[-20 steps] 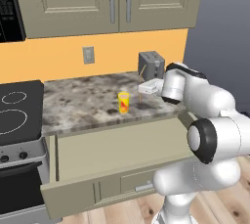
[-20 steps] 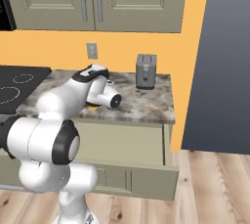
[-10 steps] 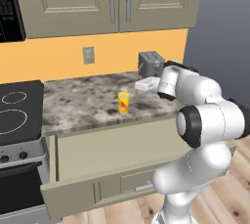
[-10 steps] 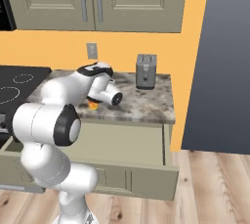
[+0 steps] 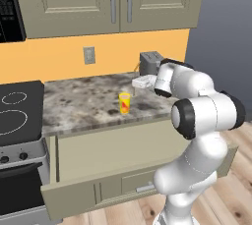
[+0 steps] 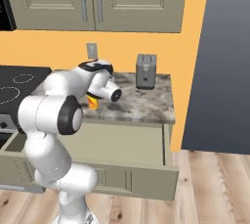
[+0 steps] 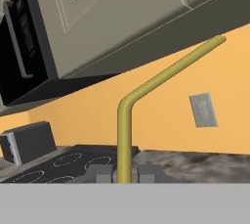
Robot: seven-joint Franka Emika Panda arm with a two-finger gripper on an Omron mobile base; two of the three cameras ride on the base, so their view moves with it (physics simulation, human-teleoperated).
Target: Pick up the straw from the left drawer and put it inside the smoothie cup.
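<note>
Above the counter (image 5: 88, 103), the gripper (image 7: 124, 173) pinches the straw (image 7: 128, 115) upright between its fingertips.

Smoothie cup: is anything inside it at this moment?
Nothing stands in the smoothie cup on the counter; its floor is too small to judge. The straw, bent, is clamped in the shut gripper.

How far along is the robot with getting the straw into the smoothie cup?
Done: the left drawer stands open and the straw is out of it, clamped in the shut gripper, its upper part bent to one side. In hand: the arm holds it above the counter, to the right of the smoothie cup. Left: bring the straw over the cup, which stands without one, and lower it in.
</note>
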